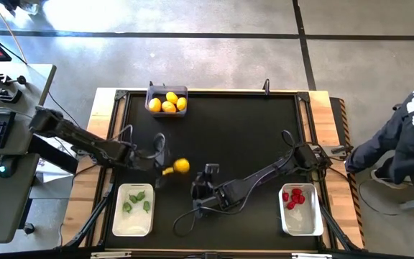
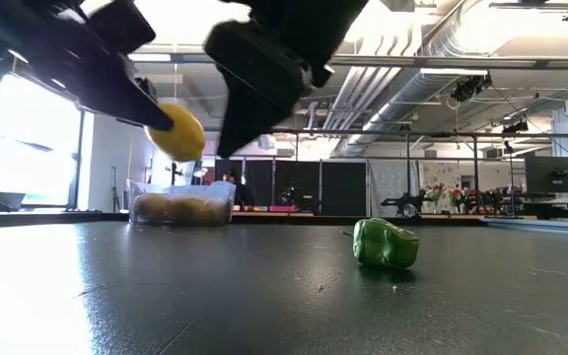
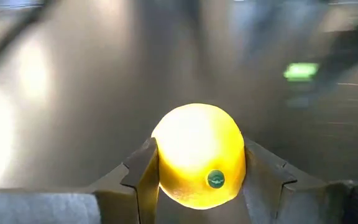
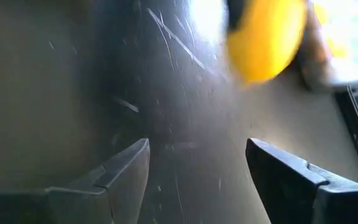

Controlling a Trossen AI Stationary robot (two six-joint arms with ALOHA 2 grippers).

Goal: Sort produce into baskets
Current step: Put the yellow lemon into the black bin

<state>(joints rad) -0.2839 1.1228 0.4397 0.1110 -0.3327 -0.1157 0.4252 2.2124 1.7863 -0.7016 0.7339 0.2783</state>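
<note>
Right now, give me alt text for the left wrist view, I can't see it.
A yellow lemon sits clamped between the left end effector's two dark fingers, above a blurred dark table. A small green piece shows farther off.

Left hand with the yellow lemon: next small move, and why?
Probably carry the round yellow toy lemon, clamped in the left hand above the black mat, toward the dark grey bin that already holds yellow fruit. The right hand is open, empty.

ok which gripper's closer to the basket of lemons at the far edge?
Left. The left gripper, shut on a lemon, sits nearer the lemon basket; the empty right gripper is farther.
</note>
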